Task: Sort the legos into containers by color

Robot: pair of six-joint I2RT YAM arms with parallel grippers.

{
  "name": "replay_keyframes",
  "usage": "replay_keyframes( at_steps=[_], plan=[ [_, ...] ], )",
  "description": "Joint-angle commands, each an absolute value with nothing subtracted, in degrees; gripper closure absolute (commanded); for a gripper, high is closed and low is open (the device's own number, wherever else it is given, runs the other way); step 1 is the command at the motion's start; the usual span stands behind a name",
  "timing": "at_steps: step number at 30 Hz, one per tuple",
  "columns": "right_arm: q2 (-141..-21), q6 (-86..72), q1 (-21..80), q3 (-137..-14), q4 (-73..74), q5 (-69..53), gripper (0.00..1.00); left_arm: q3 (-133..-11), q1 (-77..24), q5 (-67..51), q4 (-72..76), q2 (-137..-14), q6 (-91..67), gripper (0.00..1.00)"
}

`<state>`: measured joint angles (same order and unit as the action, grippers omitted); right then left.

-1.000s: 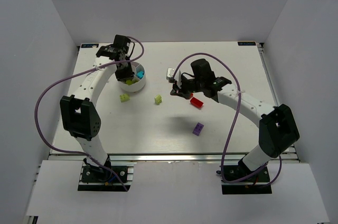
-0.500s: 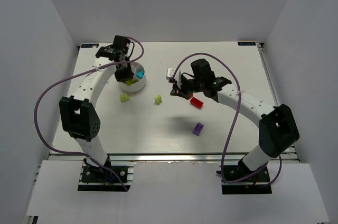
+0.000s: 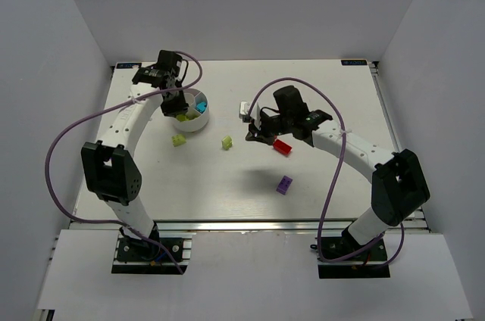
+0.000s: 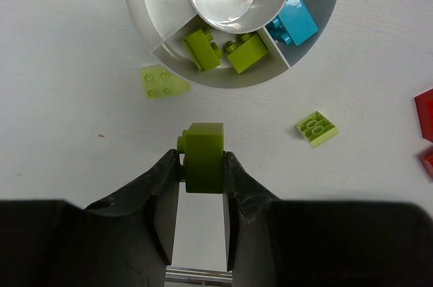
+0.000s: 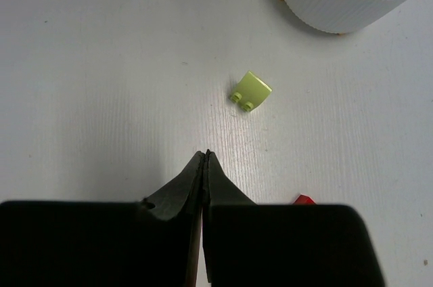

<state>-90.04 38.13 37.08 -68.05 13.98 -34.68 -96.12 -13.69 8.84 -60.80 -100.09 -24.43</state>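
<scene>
My left gripper (image 4: 201, 165) is shut on a lime-green lego (image 4: 204, 157), held above the table just short of the round white dish (image 4: 161, 72); from above the gripper (image 3: 168, 103) sits at the dish's left rim (image 3: 203, 121). The near compartment holds two lime-green legos (image 4: 223, 50); the one to its right holds cyan legos (image 4: 296, 19). Two lime-green legos lie loose on the table (image 3: 179, 140) (image 3: 226, 141). My right gripper (image 5: 205, 156) is shut and empty, just left of a red lego (image 3: 283, 147). A purple lego (image 3: 284, 184) lies nearer the front.
The small white and grey block (image 3: 245, 108) at my right gripper is its camera. Purple cables loop over both arms. White walls stand on the left, right and back of the table.
My left gripper, with the lime-green lego in it, has moved a little to the left and back at the dish. The right arm has barely moved.
</scene>
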Motion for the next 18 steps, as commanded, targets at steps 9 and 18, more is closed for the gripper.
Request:
replay_keyframes(
  at_steps=[9,18],
  plan=[
    [-88.77,42.28,36.21,-69.96,16.26,-38.32,0.93,-95.63,-13.45,9.49,-57.04,-95.01,-24.43,1.00],
    [-90.44,40.87,36.04,-71.89,16.34,-37.97,0.91,-91.50,-12.83,10.37,-55.19,-93.08,-23.73,1.00]
  ],
)
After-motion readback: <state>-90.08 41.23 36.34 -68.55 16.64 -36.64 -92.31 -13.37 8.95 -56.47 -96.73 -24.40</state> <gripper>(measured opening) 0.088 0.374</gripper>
